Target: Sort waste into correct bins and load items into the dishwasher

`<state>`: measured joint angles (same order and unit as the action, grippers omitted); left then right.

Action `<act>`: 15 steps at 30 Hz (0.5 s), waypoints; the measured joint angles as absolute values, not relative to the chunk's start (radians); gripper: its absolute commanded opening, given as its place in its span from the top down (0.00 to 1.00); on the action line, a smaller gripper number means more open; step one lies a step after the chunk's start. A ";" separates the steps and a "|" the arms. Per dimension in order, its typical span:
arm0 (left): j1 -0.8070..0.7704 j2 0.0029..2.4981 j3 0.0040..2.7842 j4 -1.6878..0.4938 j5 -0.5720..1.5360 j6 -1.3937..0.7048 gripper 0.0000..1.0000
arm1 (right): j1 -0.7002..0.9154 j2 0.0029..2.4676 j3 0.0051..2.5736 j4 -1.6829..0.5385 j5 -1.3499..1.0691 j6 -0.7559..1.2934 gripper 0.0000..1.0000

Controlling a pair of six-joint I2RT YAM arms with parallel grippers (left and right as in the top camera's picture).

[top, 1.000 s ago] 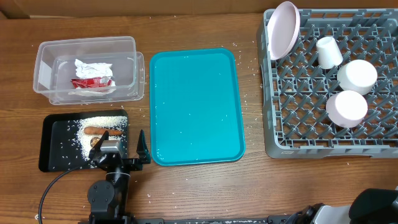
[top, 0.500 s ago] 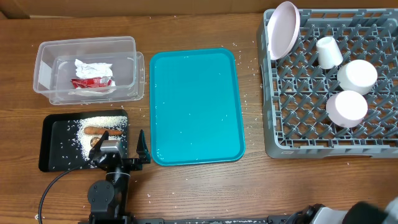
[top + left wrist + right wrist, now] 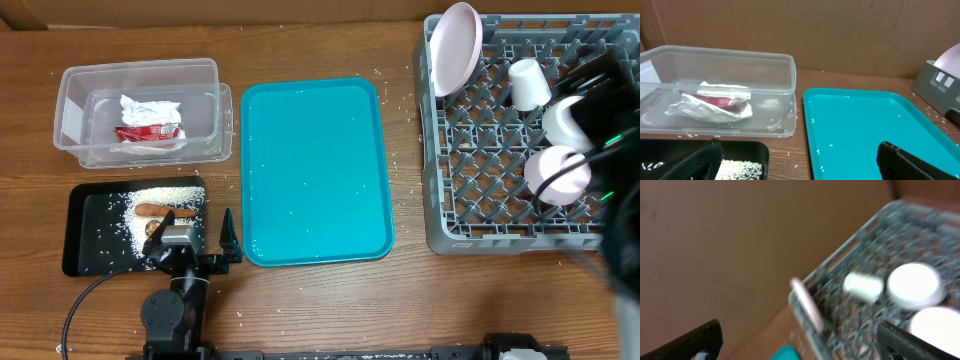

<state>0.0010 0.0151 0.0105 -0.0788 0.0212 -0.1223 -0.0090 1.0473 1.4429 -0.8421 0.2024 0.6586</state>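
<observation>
Wood tabletop (image 3: 480,300) is filling the overhead view, and we're seeing the grey dish rack (image 3: 480,160) sitting at 3 o'clock.

Big change: the right arm (image 3: 610,105), parked down at 5 o'clock a second ago, is now swinging up as a blur over the rack's 3 o'clock edge. The right gripper (image 3: 802,342) is spread wide and carrying nothing.

Teal tray (image 3: 315,170) is lying dead centre with only stray grains on it. Clear tub (image 3: 140,70) at 10 o'clock is holding the napkin (image 3: 140,108) and red wrapper (image 3: 145,131). Black tray (image 3: 85,235) at 8 o'clock is holding the rice (image 3: 165,197), sausage stick (image 3: 160,210) and brown lump (image 3: 152,228).

In the rack, the plate (image 3: 455,45) is standing on edge at 11 o'clock, with the bowls (image 3: 552,172) toward 3 and the cup (image 3: 527,82) above them.

Left gripper (image 3: 800,162) is hovering at 7 o'clock, fingers spread, empty, not budging.

We're guessing the job's basically done, and that swing isn't chasing anything we can spot.
</observation>
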 measured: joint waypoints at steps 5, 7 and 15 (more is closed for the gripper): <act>0.001 0.015 0.010 -0.077 0.021 -0.122 0.00 | 0.023 0.855 1.052 -0.645 0.218 0.659 0.00; 0.001 0.015 0.010 -0.078 0.021 -0.121 0.00 | 0.023 0.785 0.896 -0.559 0.218 0.660 0.00; 0.001 0.015 0.010 -0.077 0.021 -0.120 0.00 | 0.039 0.508 0.379 -0.189 0.210 0.660 0.00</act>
<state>0.0010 0.0151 0.0097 -0.0769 0.0212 -0.1196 0.0387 0.5083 0.3794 -0.1894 0.2096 0.6598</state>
